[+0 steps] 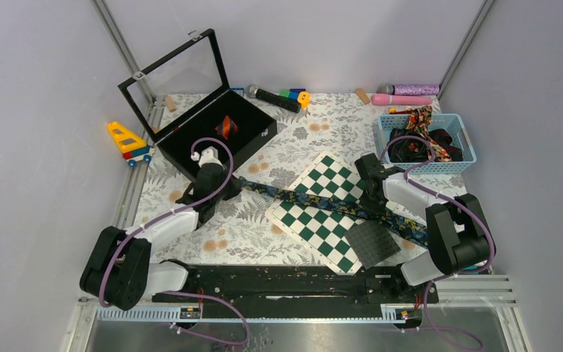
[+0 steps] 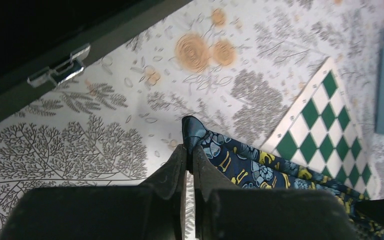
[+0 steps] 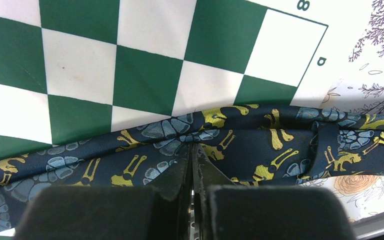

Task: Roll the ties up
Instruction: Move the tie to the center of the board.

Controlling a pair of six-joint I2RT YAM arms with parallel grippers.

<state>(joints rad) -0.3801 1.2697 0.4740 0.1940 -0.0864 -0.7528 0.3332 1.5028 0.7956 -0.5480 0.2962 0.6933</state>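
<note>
The navy floral tie (image 1: pixel 315 199) lies stretched flat on the counter (image 1: pixel 293 132). It runs from just in front of the open black case (image 1: pixel 190 150), slants across the green-and-white chessboard (image 1: pixel 304 229), and ends near the right arm's base.

The left gripper (image 1: pixel 222 185) is closed to a slit at the tie's narrow pointed tip (image 2: pixel 192 129). In the left wrist view the point of the fabric pokes out just past the fingertips (image 2: pixel 180 156), so it appears to be pinching that end. This is probably the end where the roll is meant to start.

The right gripper (image 1: pixel 372 207) is also closed, on the tie's wider stretch where it leaves the board's edge. The right wrist view shows the cloth (image 3: pixel 260 137) puckered at the fingertips (image 3: pixel 206 165). That hold likely anchors the tie and keeps it taut and straight, so the roll would not wander sideways.

A red-and-black striped tie (image 1: pixel 225 126), already coiled, sits inside the case, which suggests finished rolls go there. More ties (image 1: pixel 421 139) are heaped in the blue basket (image 1: pixel 385 125) at the far right, so this looks like the second tie, with rolling not yet begun.
</note>
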